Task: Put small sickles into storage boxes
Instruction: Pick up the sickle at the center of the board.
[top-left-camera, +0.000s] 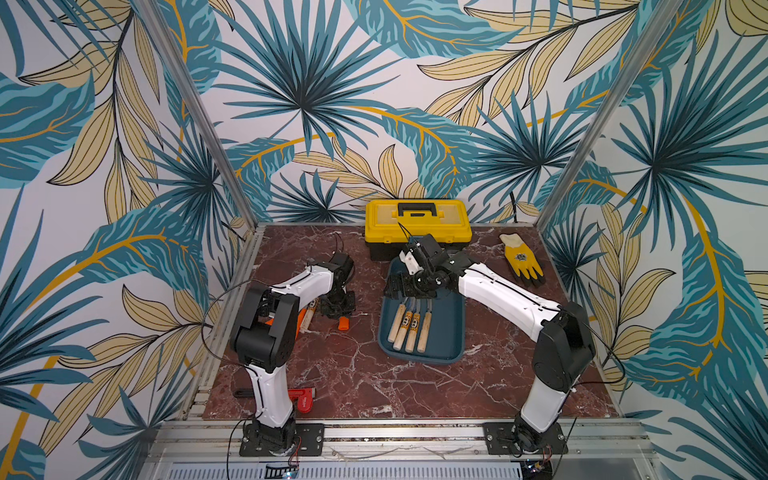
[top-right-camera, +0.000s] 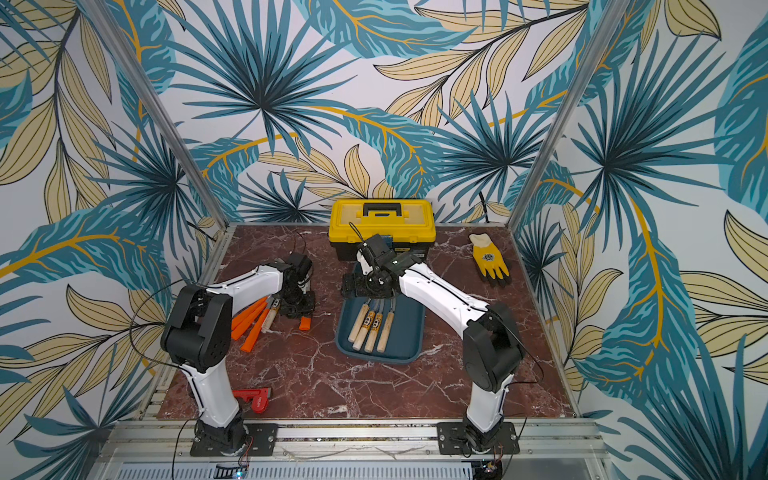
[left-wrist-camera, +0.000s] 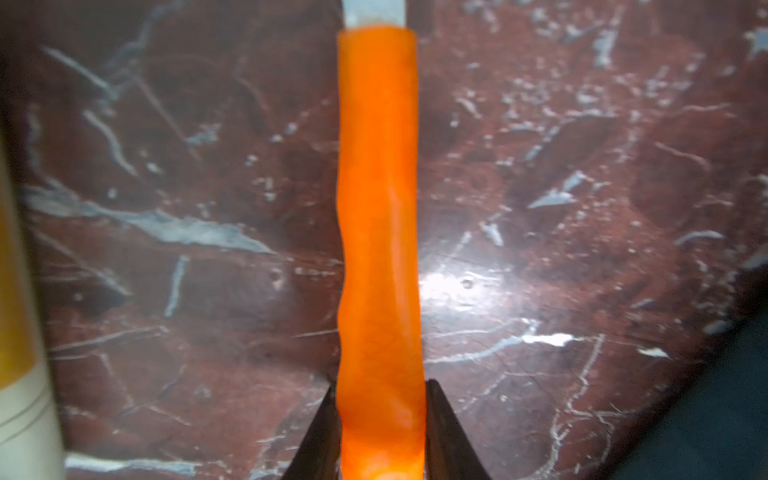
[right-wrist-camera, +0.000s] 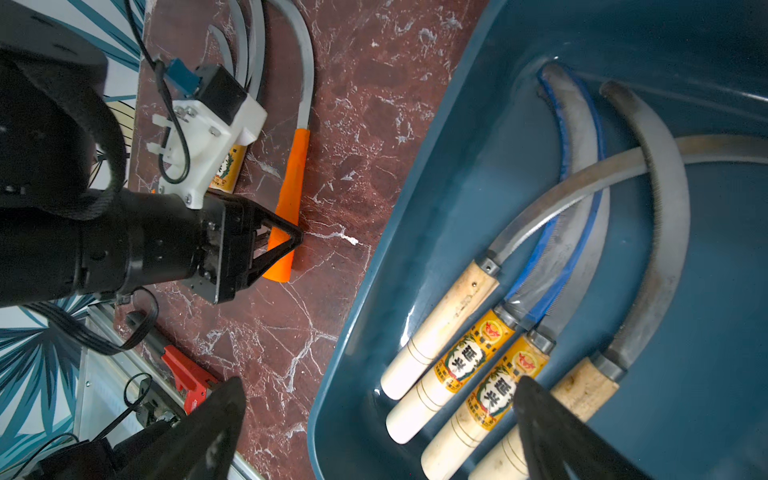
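I see four sickles (top-left-camera: 409, 328) in the tray (top-left-camera: 449, 330); toolbox (top-left-camera: 417, 220) at its twelve o'clock, loose sickles (top-right-camera: 249, 322) at nine.

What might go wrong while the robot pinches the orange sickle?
1. The left gripper pinches the orange sickle near the handle's end, so the blade side might tip or slip when lifted.
2. The right gripper hangs open over the tray; the arms might bump there.
3. Four wooden sickles in the tray have crossed blades, which might snag the new one.

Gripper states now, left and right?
Left gripper: closed on the orange-handled, grey-bladed sickle.
Right gripper: open, empty, at the dark teal plastic tray.
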